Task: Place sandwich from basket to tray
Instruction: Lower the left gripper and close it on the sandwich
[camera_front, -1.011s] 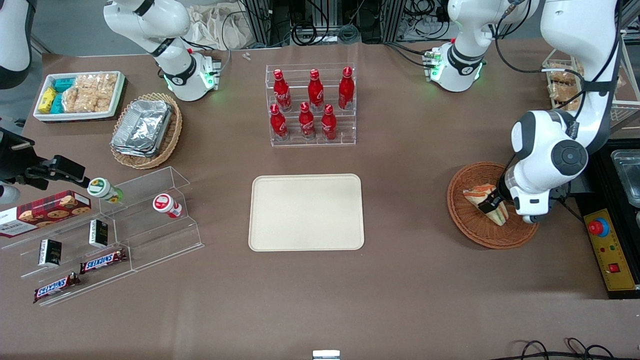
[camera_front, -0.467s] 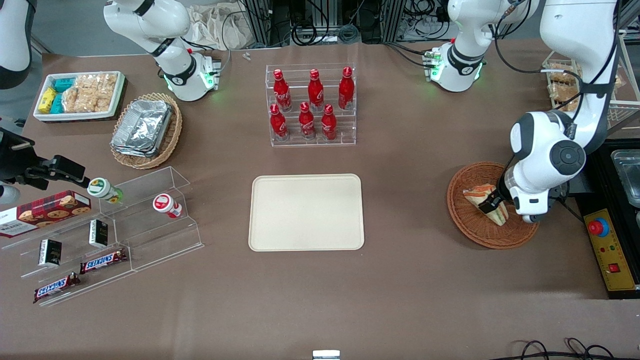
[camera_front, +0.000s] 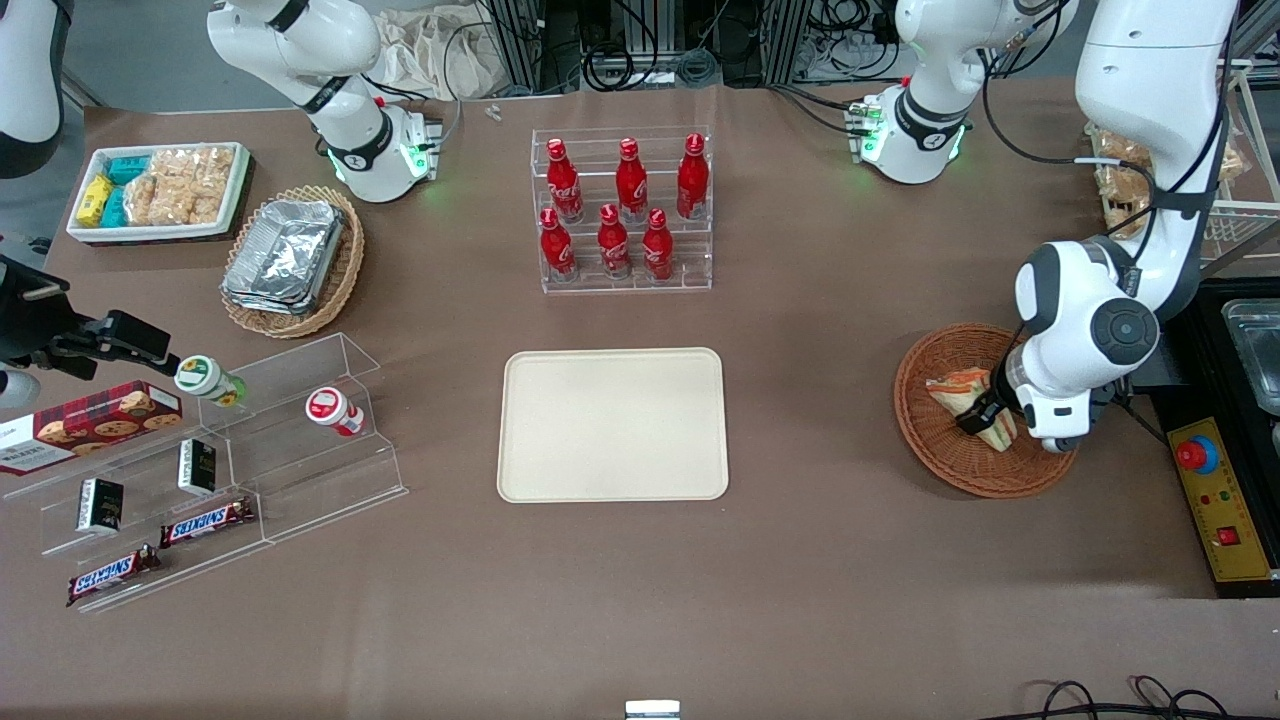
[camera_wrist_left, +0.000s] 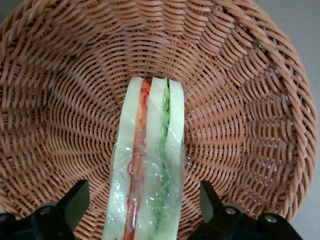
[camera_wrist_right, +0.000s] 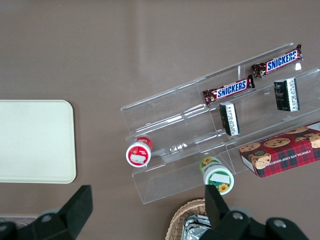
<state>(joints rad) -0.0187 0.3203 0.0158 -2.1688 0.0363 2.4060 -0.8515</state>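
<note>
The clear-wrapped sandwich (camera_front: 962, 392) lies in the round reddish-brown wicker basket (camera_front: 935, 445) at the working arm's end of the table. In the left wrist view the sandwich (camera_wrist_left: 147, 165) stands on edge on the basket weave (camera_wrist_left: 240, 120), showing orange, red and green layers. My left gripper (camera_front: 985, 418) is down in the basket and open, one finger (camera_wrist_left: 75, 202) on each side of the sandwich with a gap to the wrap. The cream-beige tray (camera_front: 613, 424) lies bare at the table's middle and also shows in the right wrist view (camera_wrist_right: 35, 141).
A clear rack of red bottles (camera_front: 624, 210) stands farther from the front camera than the tray. A control box with a red button (camera_front: 1215, 495) sits beside the basket. Clear shelves with snacks (camera_front: 210, 470) and a tan basket of foil containers (camera_front: 292, 260) lie toward the parked arm's end.
My left arm has lowered slightly over the basket, bringing the gripper down around the sandwich. The sandwich and basket have not moved.
</note>
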